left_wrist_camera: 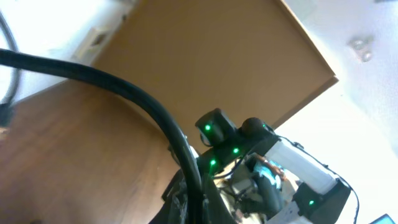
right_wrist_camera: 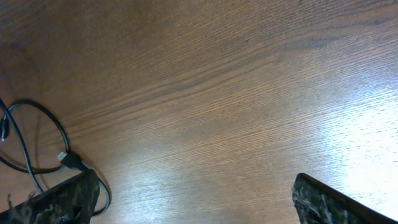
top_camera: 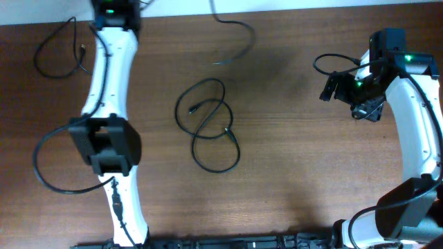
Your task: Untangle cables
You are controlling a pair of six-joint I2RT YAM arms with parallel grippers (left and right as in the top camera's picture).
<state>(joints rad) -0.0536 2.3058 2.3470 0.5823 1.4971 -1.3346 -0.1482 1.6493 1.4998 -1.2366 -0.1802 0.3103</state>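
Observation:
A black cable (top_camera: 208,124) lies in tangled loops at the table's middle, both plugs inside the loops. Part of it shows at the left of the right wrist view (right_wrist_camera: 37,137). A second black cable (top_camera: 59,48) lies looped at the far left. A third (top_camera: 239,38) curls in from the back edge. My left gripper (top_camera: 114,8) is at the back edge, largely cut off. In the left wrist view a thick black cable (left_wrist_camera: 124,93) runs down between its dark fingers (left_wrist_camera: 196,205), which look shut on it. My right gripper (right_wrist_camera: 196,180) is open and empty above bare wood, right of the tangle (top_camera: 331,86).
The left arm (top_camera: 104,142) stretches from front to back along the table's left side. The right arm (top_camera: 415,124) stands along the right edge and also shows in the left wrist view (left_wrist_camera: 273,168). Arm wiring loops out near the left arm (top_camera: 41,166).

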